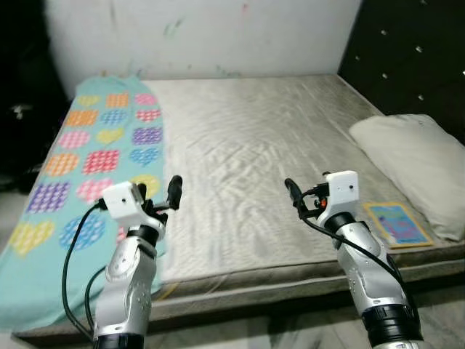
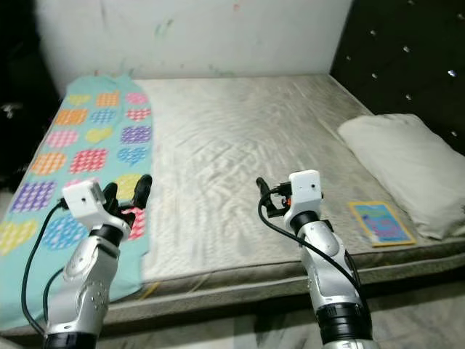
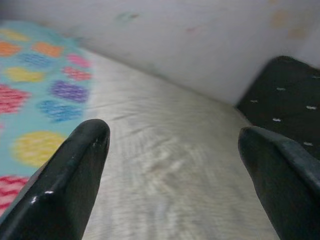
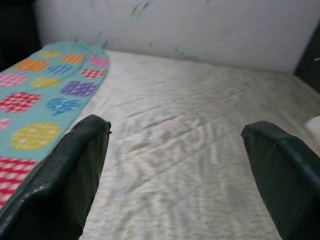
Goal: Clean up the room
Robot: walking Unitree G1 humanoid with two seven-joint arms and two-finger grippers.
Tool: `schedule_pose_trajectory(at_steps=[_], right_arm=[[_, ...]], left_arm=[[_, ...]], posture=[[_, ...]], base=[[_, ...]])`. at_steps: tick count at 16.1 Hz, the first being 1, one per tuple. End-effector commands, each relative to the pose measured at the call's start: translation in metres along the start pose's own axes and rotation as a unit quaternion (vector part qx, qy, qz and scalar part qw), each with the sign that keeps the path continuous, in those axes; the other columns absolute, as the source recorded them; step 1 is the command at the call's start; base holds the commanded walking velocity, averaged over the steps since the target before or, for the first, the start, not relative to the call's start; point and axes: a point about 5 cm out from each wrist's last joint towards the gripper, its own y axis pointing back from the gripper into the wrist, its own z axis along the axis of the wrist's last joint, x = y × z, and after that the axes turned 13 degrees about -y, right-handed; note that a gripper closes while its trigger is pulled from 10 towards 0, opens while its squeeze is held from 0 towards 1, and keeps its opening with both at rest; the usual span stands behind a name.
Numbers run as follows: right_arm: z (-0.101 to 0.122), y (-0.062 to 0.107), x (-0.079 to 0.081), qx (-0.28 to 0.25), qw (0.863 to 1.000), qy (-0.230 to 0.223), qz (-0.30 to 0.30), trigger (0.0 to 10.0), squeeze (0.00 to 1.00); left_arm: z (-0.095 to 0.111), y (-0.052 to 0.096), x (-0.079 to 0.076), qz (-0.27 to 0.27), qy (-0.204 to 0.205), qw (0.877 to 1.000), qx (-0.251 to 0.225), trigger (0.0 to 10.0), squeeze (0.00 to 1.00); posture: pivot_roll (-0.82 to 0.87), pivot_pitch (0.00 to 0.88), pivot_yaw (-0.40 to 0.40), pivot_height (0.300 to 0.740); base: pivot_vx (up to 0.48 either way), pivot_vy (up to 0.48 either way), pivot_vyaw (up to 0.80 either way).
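Observation:
A teal blanket (image 1: 94, 156) printed with colourful hearts lies along the left side of a bed with a grey sheet (image 1: 254, 138). A white pillow (image 1: 418, 163) rests at the right side. In front of it, near the bed's front edge, lies a thin blue and yellow book (image 1: 396, 223). My left gripper (image 1: 160, 190) hovers open over the blanket's near right edge and holds nothing. My right gripper (image 1: 305, 196) hovers open over the bare sheet, to the left of the book. In both wrist views the black fingers (image 3: 65, 185) (image 4: 65, 175) stand wide apart above the sheet.
A black tufted headboard (image 1: 414, 51) rises along the right side of the bed. A stained white wall (image 1: 218, 29) stands behind it. To the left of the bed is a dark area (image 1: 18, 109). The floor (image 1: 290, 334) shows below the bed's front edge.

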Motion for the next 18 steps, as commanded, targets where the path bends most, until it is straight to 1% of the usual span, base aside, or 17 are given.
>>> schedule_pose_trajectory(at_steps=[1,2,3,5,9,15,18], right_arm=[[0.0074,-0.0049,0.0063,-0.010,1.000,0.009,0.018,10.0,0.00],[0.0078,-0.0054,0.0053,-0.010,1.000,0.011,0.017,10.0,0.00],[0.0085,-0.0061,0.0042,-0.011,1.000,0.013,0.016,10.0,0.00],[0.0088,-0.0065,0.0049,-0.011,1.000,0.014,0.018,10.0,0.00],[0.0074,-0.0063,0.0079,-0.010,1.000,0.016,0.023,10.0,0.00],[0.0090,-0.0086,0.0063,-0.013,0.999,0.019,0.023,10.0,0.00],[0.0085,-0.0088,0.0051,-0.012,0.999,0.020,0.022,10.0,0.00]], left_arm=[[0.0017,-0.0001,0.0053,0.012,-0.006,1.000,-0.003,10.0,0.00],[0.0021,-0.0002,0.0054,0.013,-0.005,1.000,-0.005,10.0,0.00],[0.0038,-0.0003,0.0046,0.009,-0.004,1.000,-0.014,10.0,0.00],[0.0051,-0.0007,0.0032,0.000,-0.006,1.000,-0.019,10.0,0.00],[0.0053,-0.0003,0.0046,0.004,-0.006,1.000,-0.019,10.0,0.00],[0.0049,-0.0006,0.0046,0.004,-0.010,1.000,-0.019,10.0,0.00],[0.0035,-0.0005,0.0046,0.007,-0.008,1.000,-0.016,10.0,0.00]], posture=[[-0.04,0.000,-0.041,0.740],[-0.04,0.000,-0.041,0.740],[-0.04,0.000,-0.041,0.740],[-0.04,0.000,-0.040,0.740],[-0.04,0.000,-0.040,0.740],[-0.04,0.000,-0.041,0.740],[-0.04,0.000,-0.042,0.740]], base=[[0.000,0.480,0.00],[0.000,0.480,0.00],[0.000,0.000,0.00],[0.000,0.000,0.00],[0.347,0.000,0.00],[0.397,0.000,0.00],[0.000,0.000,0.00]])
